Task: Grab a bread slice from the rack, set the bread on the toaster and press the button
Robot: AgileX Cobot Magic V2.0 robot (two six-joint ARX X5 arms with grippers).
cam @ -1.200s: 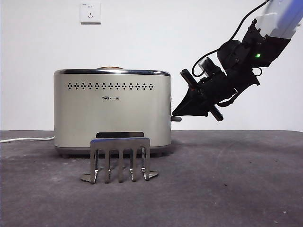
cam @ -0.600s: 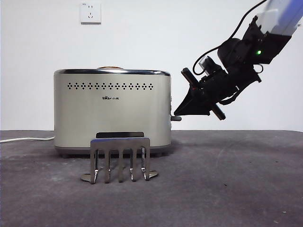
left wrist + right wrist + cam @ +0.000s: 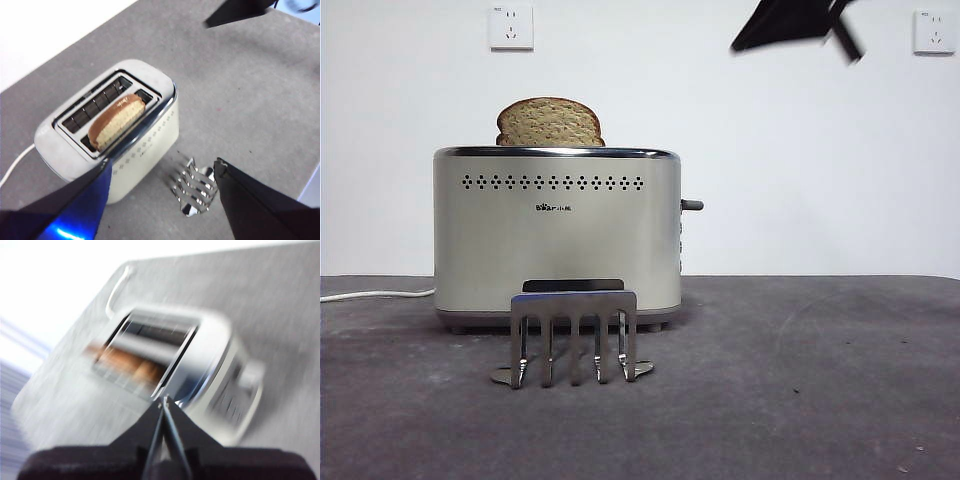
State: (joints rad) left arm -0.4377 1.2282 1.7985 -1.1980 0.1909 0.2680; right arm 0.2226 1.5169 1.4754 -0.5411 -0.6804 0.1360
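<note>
The slice of bread (image 3: 550,122) stands upright in the cream toaster (image 3: 556,235), its rounded top well above the chrome rim. From above, the slice of bread (image 3: 116,121) sits in the slot nearer the rack (image 3: 195,192). The toaster's side lever (image 3: 692,205) is high. The empty metal rack (image 3: 573,335) stands in front of the toaster. My right gripper (image 3: 162,400) is shut on nothing, high above the toaster's lever end, a black tip (image 3: 798,22) in the front view. My left gripper (image 3: 162,164) hangs open high over the toaster (image 3: 107,132) and the rack.
A white power cord (image 3: 375,294) runs from the toaster to the left across the dark table (image 3: 800,390). Two wall sockets (image 3: 511,27) are on the white wall behind.
The right gripper has left the lever and risen fast to the top of the front view. The lever has come up, and the bread now stands high out of the slot.
</note>
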